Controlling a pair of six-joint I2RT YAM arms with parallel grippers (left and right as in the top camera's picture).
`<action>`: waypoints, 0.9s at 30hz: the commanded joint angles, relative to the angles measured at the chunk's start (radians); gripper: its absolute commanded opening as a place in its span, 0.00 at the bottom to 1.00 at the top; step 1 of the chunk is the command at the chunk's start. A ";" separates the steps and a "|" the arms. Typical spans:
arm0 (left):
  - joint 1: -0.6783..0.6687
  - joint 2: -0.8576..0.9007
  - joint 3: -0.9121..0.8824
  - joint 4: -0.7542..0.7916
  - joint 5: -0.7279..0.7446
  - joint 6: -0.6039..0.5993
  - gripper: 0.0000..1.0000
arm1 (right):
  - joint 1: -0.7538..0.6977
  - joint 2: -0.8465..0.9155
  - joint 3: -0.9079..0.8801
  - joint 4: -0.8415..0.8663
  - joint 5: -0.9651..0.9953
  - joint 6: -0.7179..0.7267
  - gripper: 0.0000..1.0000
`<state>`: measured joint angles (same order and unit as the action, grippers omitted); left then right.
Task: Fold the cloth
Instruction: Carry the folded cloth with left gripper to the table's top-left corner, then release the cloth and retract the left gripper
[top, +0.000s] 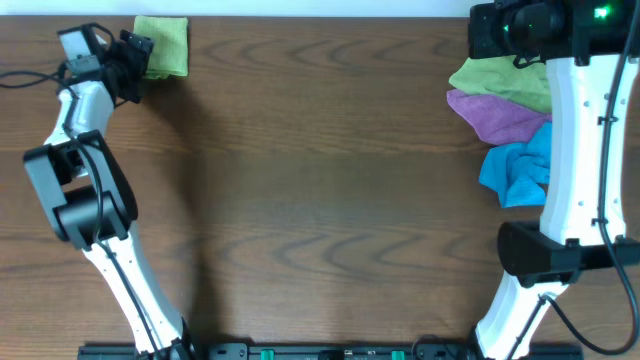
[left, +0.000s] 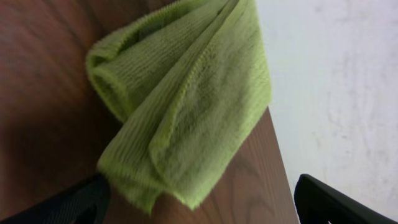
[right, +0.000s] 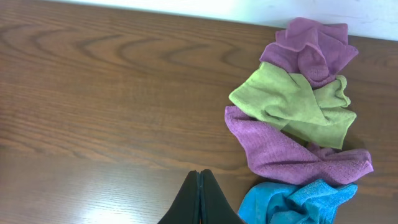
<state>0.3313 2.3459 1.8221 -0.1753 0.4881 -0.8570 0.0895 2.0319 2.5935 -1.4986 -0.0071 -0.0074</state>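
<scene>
A folded green cloth (top: 164, 45) lies at the table's far left corner; it also shows in the left wrist view (left: 186, 99). My left gripper (top: 133, 62) is open just beside it, its fingers (left: 199, 205) apart with the cloth's near edge between them, holding nothing. My right gripper (right: 199, 199) is shut and empty, raised at the far right (top: 520, 30). Below it lies a pile of crumpled cloths: green (right: 292, 106), purple (right: 286, 152), another purple (right: 314, 46) and blue (right: 292, 202).
The pile of cloths also shows in the overhead view, green (top: 500, 78), purple (top: 500, 115) and blue (top: 515, 170). The table's far edge (left: 273, 137) runs right beside the folded cloth. The wooden tabletop (top: 320, 180) spans the middle.
</scene>
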 joint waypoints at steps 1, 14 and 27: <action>0.011 -0.067 0.021 -0.050 -0.020 0.060 0.96 | 0.004 -0.001 -0.004 0.003 -0.001 0.018 0.02; -0.035 -0.332 0.021 -0.514 -0.150 0.452 0.96 | -0.012 -0.001 -0.004 -0.027 0.000 -0.009 0.82; -0.121 -0.706 0.018 -0.814 -0.312 0.616 0.95 | -0.182 -0.058 -0.004 -0.058 -0.225 -0.026 0.99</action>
<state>0.2077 1.7061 1.8263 -0.9737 0.2241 -0.2810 -0.0460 2.0274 2.5908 -1.5494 -0.1272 -0.0139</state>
